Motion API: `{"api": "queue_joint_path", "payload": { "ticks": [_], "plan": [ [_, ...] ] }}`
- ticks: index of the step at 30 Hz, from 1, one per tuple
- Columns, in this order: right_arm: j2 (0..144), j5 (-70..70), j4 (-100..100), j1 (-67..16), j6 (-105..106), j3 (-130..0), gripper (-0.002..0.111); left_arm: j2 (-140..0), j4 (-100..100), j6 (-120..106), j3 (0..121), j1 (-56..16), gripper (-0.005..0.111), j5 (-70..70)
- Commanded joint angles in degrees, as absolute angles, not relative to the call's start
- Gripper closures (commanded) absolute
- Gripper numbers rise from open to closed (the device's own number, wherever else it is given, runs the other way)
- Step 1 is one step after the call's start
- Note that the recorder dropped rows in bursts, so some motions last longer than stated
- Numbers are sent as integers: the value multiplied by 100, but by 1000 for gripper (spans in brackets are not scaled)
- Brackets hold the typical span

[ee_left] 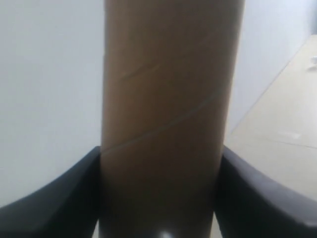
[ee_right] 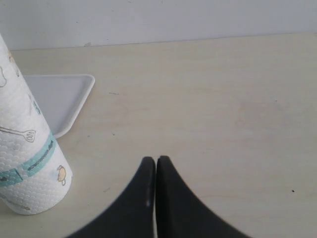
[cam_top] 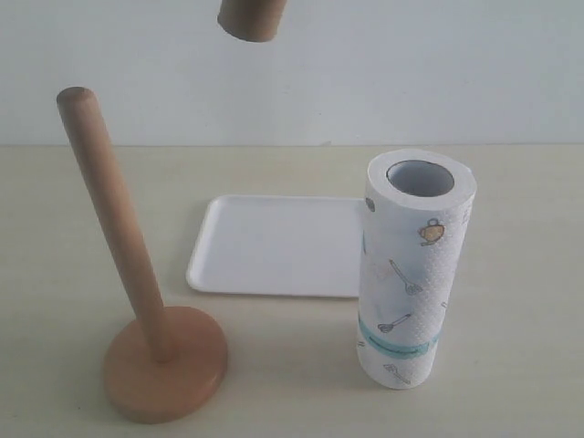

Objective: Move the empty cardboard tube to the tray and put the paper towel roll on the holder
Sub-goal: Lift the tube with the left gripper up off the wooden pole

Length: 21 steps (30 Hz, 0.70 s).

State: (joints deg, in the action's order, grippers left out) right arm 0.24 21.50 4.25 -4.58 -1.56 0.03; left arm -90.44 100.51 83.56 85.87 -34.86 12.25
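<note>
Holder (cam_top: 137,301) is standing bare near the table's (cam_top: 511,383) front edge; your left gripper (ee_left: 161,156) is clamping the empty cardboard tube (cam_top: 253,18) high above it, and releasing there is risking a bounce past the tray (cam_top: 274,246). Your right gripper (ee_right: 156,161) is sitting shut.

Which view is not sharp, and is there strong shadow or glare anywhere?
Left wrist view: the cardboard tube fills the frame, soft and dim. Exterior view: even light, sharp, only faint shadows beside the holder and paper towel roll. Right wrist view: sharp table, no glare.
</note>
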Motion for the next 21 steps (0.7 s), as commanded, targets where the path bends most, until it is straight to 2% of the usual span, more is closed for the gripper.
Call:
{"api": "queue_joint_path", "payload": {
  "ticks": [1,5,8,10,16,21],
  "plan": [
    [0,2120,411,-464,-133,0,108,-9391,9995,7329,8633,-4202,103,-1029],
    [0,2091,411,-464,-133,0,108,-9666,8924,5675,8633,-4596,103,-1388],
    [0,2105,411,-464,-133,0,108,-9926,7990,4350,8659,-4744,103,-2321],
    [0,2105,411,-464,-133,0,108,-10034,7304,3440,8725,-4759,103,-2863],
    [0,2105,411,-464,-133,0,108,-10070,5721,1946,9228,-4693,103,-3049],
    [0,2105,411,-464,-133,0,108,-10396,4442,-192,9940,-4693,103,-4096]
  ]
}}
